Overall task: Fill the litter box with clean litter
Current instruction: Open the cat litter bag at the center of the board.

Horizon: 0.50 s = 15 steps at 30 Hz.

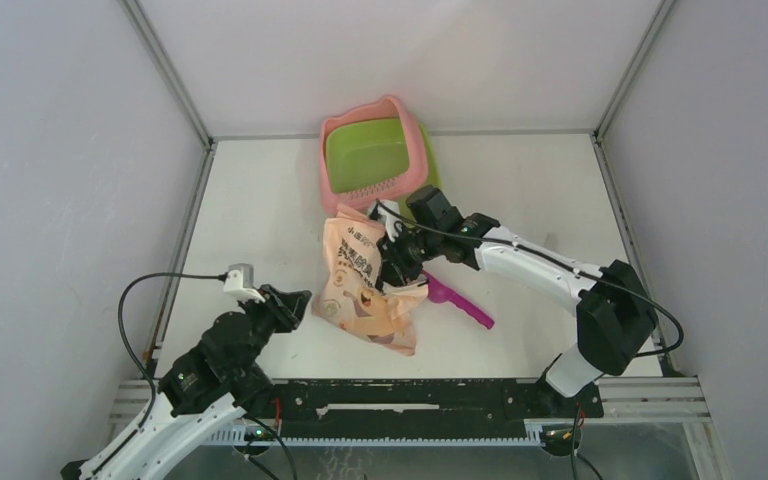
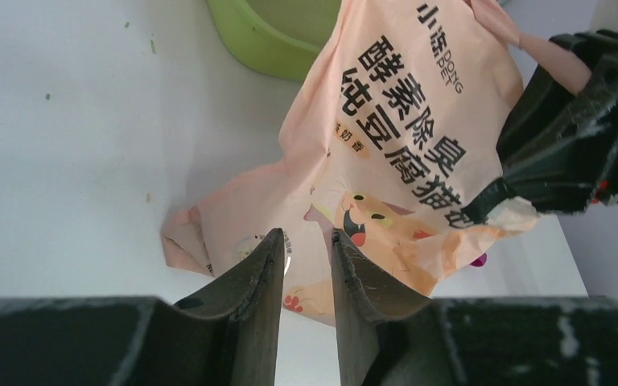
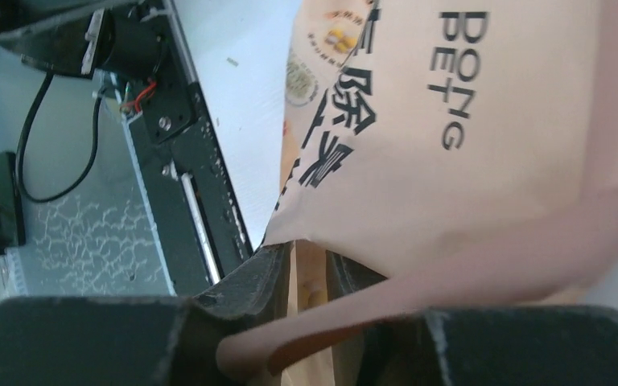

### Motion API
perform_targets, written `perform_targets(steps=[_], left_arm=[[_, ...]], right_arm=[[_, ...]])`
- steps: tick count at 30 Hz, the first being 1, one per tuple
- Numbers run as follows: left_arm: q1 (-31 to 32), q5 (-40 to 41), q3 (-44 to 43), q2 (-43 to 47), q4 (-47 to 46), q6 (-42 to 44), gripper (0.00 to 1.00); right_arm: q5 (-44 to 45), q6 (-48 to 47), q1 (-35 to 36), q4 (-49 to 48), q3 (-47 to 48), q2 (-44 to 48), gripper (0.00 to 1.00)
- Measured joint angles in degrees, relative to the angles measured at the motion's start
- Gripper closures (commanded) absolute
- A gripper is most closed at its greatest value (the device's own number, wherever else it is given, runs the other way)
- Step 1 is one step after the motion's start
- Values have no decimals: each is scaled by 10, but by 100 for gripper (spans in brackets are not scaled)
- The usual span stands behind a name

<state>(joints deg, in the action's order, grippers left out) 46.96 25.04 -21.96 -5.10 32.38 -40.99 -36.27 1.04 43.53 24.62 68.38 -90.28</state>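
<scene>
**White table, bare green basin: no pouring done yet**

Seen from overhead, the white table (image 1: pixel 260 200) carries the litter box (image 1: pixel 326 170) at upper centre. Its lime basin shows no litter that I can make out. Just below it, mid-frame, the peach bag (image 1: pixel 360 285) stands crumpled between the two arms, and a magenta scoop (image 1: pixel 460 303) lies just right of it. The left gripper (image 1: pixel 298 305) noses at the bag's lower-left edge. The right gripper (image 1: pixel 400 258) is at its upper right side.

From the left wrist, the fingers (image 2: pixel 261 273) stand part open, with table showing through the narrow gap. The bag sits at their tips, and I see nothing pinched. The box's green wall peeks in at top centre.

From the right wrist, a fold of the bag runs between the fingers (image 3: pixel 249 277), which stand slightly apart. Whether they grip it I cannot tell.

By my reckoning nothing is filled. The bag has yet to be lifted, tipped over the basin and emptied.
</scene>
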Motion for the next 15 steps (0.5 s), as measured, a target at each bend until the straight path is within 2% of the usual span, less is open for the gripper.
perform_targets(steps=[10,15], left_arm=[[0,-2,0,13,0,0,68],[0,-3,0,23,0,0,68]], right_arm=[[8,-29,59,84,0,51,57],[9,-27,96,100,0,69,56]])
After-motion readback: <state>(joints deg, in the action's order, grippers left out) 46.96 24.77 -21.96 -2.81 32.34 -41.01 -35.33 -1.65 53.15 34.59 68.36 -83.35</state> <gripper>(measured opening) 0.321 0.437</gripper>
